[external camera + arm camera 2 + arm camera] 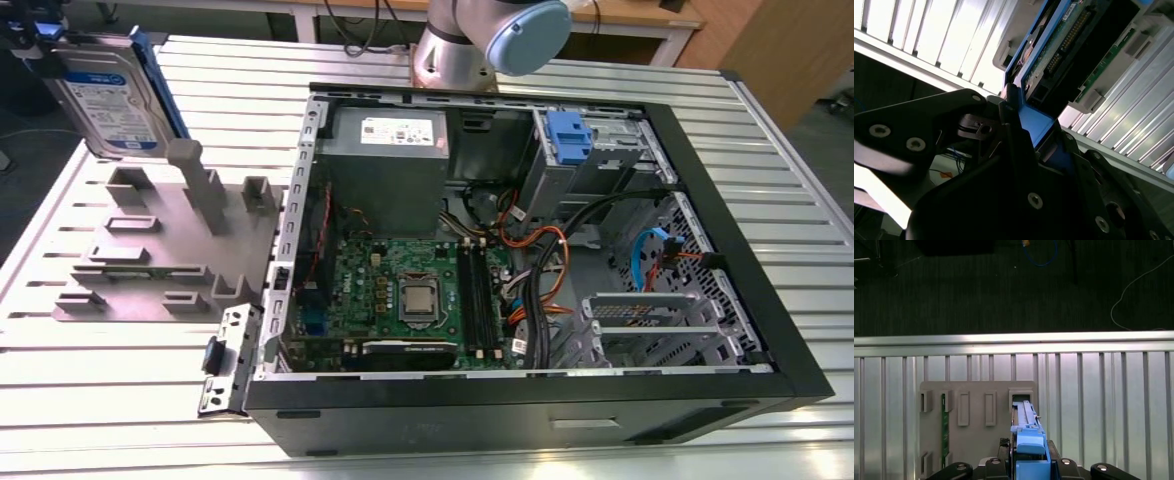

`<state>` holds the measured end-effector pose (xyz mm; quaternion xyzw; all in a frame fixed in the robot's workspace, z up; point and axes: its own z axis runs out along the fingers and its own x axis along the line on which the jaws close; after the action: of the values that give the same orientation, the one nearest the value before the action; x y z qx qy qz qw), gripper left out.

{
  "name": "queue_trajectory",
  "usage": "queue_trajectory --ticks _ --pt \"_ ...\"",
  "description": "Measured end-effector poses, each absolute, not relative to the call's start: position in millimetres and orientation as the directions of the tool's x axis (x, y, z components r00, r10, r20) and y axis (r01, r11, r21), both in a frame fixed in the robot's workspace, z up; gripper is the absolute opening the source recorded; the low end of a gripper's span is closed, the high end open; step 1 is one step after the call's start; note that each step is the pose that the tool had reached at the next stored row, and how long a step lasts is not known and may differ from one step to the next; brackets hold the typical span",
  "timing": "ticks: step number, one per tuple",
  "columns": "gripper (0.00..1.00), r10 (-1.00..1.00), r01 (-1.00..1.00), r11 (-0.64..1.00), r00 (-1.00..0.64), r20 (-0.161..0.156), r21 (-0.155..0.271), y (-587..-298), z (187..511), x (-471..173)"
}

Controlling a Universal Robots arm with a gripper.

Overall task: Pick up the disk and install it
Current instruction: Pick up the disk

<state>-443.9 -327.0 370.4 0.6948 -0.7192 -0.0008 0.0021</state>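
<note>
The disk (114,100) is a silver-grey drive with a white-and-blue label in a blue bracket. It stands upright at the exterior view's far left, over the back of the grey holder plate (147,260). My gripper (54,45) is shut on its upper end. In the second wrist view the black fingers (1009,125) clamp the blue bracket (1036,125), and the disk's circuit-board side (1074,45) shows beyond them. The first wrist view has the disk (1026,425) edge-on, reaching toward a slot (1021,396) in the plate. Whether it touches the slot I cannot tell.
An open computer case (747,330) lies on the slatted aluminium table (107,390), to the exterior view's right of the plate. Its drive bay with a blue latch (567,135) is at the back. The arm's base (461,40) stands behind the case. A green board (945,425) sits in another plate slot.
</note>
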Motion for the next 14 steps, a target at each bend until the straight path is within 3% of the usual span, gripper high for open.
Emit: queue_trajectory --ticks 14 --pt "0.36 -0.999 -0.999 0.034 -0.034 0.002 0.004 -327.0 374.7 -443.9"
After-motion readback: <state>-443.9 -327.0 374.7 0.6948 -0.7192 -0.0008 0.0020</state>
